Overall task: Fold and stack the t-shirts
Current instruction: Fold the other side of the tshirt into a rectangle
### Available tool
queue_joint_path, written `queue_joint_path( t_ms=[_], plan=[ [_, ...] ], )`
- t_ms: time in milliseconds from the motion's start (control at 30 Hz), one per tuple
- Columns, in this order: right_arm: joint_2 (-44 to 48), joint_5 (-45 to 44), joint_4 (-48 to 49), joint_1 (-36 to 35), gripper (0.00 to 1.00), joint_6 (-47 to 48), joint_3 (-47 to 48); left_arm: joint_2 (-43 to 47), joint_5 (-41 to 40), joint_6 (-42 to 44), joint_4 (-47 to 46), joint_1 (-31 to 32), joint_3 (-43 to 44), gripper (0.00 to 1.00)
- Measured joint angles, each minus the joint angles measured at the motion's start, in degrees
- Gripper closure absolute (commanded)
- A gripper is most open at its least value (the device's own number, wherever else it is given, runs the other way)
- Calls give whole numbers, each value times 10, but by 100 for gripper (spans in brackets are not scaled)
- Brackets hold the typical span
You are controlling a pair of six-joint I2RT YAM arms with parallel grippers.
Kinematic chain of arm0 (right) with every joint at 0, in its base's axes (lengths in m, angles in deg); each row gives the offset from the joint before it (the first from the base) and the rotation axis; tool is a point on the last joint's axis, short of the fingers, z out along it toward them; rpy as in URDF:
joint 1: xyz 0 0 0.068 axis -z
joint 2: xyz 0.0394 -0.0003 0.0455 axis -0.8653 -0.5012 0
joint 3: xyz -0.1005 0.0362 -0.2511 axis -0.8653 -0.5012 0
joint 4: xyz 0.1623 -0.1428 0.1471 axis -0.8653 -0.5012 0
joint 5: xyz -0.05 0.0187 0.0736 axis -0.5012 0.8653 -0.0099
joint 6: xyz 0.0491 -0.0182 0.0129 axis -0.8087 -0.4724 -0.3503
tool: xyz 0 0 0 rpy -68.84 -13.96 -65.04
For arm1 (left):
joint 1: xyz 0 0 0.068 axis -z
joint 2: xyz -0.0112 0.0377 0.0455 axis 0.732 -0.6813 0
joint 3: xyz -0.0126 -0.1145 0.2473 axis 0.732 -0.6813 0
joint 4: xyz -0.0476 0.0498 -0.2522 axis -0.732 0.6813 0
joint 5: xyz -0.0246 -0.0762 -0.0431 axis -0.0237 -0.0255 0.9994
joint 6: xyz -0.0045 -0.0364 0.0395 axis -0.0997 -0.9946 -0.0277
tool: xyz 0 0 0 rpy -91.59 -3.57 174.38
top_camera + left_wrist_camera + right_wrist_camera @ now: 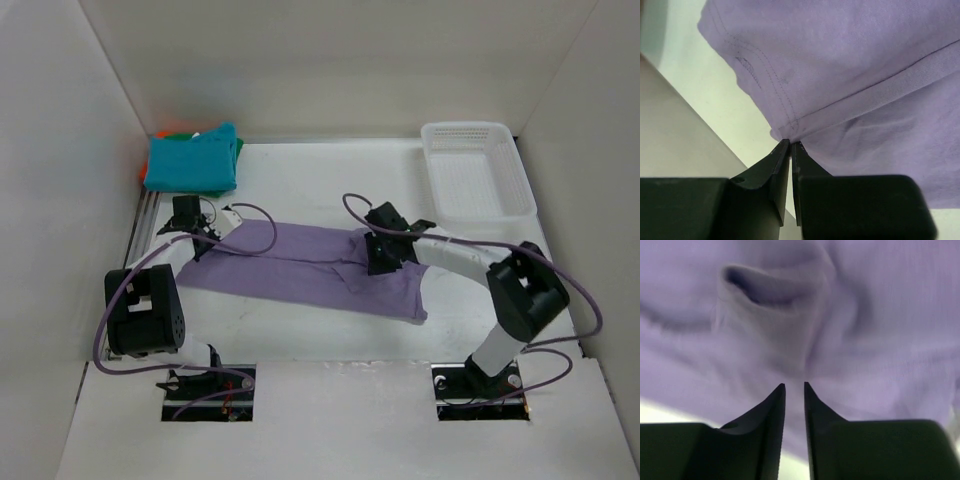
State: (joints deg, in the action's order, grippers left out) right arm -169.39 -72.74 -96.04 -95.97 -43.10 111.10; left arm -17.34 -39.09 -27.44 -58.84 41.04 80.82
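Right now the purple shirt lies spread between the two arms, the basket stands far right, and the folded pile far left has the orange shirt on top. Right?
Not quite: the top view shows the teal shirt on top of the pile; the orange shirt only peeks out beneath it. The purple shirt and the basket are as you say.

Four shirts: one laid out, three stacked.
The lavender shirt (300, 265) lies flat as a long, creased band across the middle, left to right. At the far left the folded teal shirt (190, 162) tops a pile, with the green shirt (239, 148) and orange shirt (161, 134) showing only as edges beneath.
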Motion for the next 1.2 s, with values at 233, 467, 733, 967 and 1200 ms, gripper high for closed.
queue_joint_path(
  t_ms=[233,467,733,967,1200],
  plan=[
    [161,27,-13,37,66,16,2,-1,2,-2,1,-7,-1,94],
    [21,16,-12,124,48,45,166,-8,2,-6,2,-3,-1,94],
    [-144,34,-43,134,50,85,211,-16,1,-19,2,5,3,94],
    [-169,55,-39,127,75,95,226,-19,-1,-26,3,6,4,94],
    [-169,61,-37,127,98,89,223,-24,-3,-28,7,6,12,94]
  ],
)
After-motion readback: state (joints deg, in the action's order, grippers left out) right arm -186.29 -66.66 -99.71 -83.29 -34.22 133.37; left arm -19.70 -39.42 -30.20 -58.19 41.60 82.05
